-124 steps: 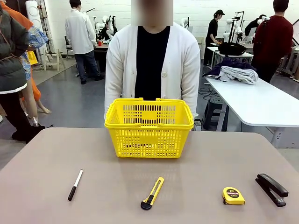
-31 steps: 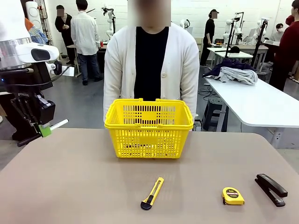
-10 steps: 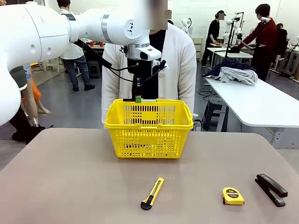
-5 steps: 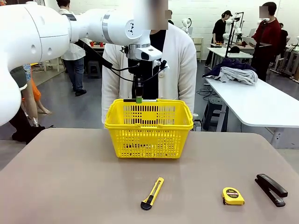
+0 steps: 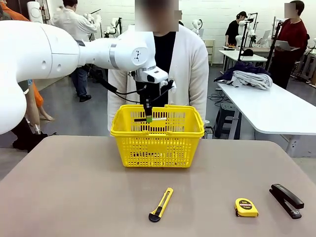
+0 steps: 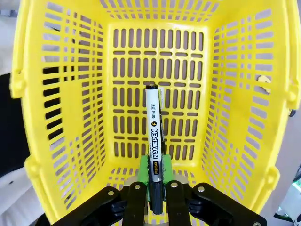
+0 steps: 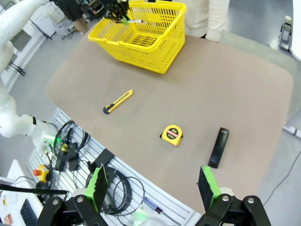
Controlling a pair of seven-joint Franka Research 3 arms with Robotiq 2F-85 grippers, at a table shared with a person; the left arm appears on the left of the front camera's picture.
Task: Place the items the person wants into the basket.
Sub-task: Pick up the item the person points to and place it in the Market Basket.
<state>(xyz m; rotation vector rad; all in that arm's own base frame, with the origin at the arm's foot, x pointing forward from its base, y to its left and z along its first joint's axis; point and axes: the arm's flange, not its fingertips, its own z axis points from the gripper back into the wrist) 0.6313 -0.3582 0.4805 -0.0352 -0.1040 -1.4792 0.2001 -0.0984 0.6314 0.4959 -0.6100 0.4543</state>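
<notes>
Step in hand: depositing the marker. The left gripper [image 5: 148,117] is clamped shut on the marker [image 6: 153,125] near its black end, with the floor of the basket [image 5: 157,150] directly beyond the jaws (well inside the rim). The next move calls for parting those jaws. The right gripper [image 7: 153,184] stands wide open and empty, with the tape measure [image 7: 172,134] well ahead of its jaws.

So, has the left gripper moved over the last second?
Yes. The left gripper, shut on the marker, has come down: it was level with the far rim of the basket and now hangs below it, inside.
</notes>
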